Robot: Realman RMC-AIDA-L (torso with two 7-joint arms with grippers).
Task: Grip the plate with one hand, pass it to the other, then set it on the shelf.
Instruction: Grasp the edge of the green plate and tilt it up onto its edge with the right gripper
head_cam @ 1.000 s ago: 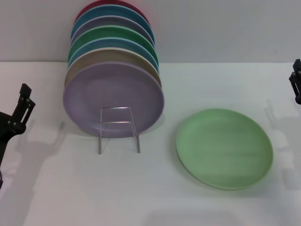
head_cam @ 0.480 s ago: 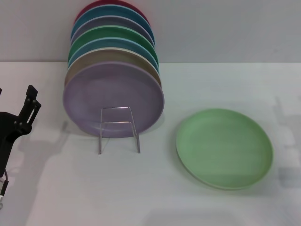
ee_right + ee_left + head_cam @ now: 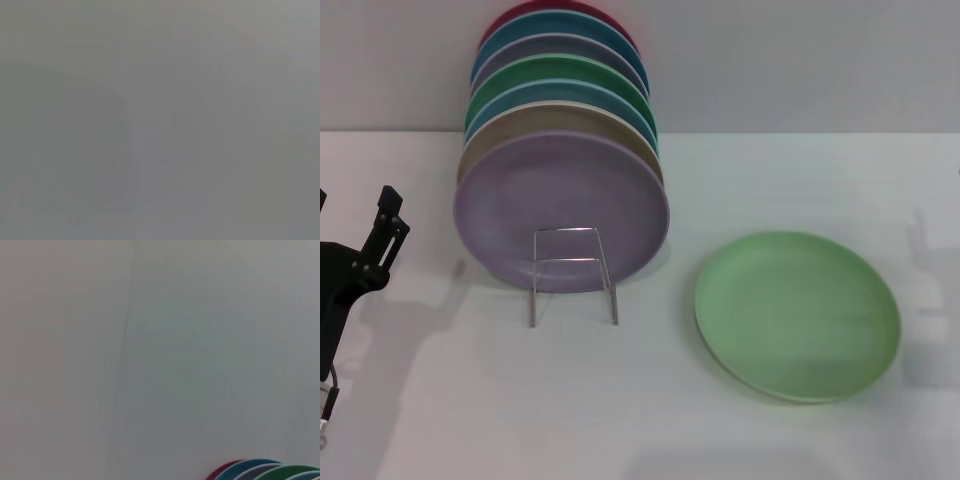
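The light mint-green plate (image 3: 798, 315) lies flat on the white table at the right, with nothing touching it. The shelf (image 3: 572, 273), a thin silver wire rack, stands left of centre with its squared front loop facing me. My left gripper (image 3: 355, 218) is at the far left edge, well to the left of the shelf. It is open, with one black finger (image 3: 388, 228) pointing up and the other just at the frame edge. My right gripper is out of view; its wrist view shows only a blank grey surface.
Several plates stand upright in a row on the shelf, a lilac plate (image 3: 562, 210) in front and a tan, blue, dark green and red one behind. Their top rims (image 3: 265, 471) show in the left wrist view under a bare wall.
The right gripper, at the right edge one second ago, has left the head view. The left gripper has shifted a little to the right and down.
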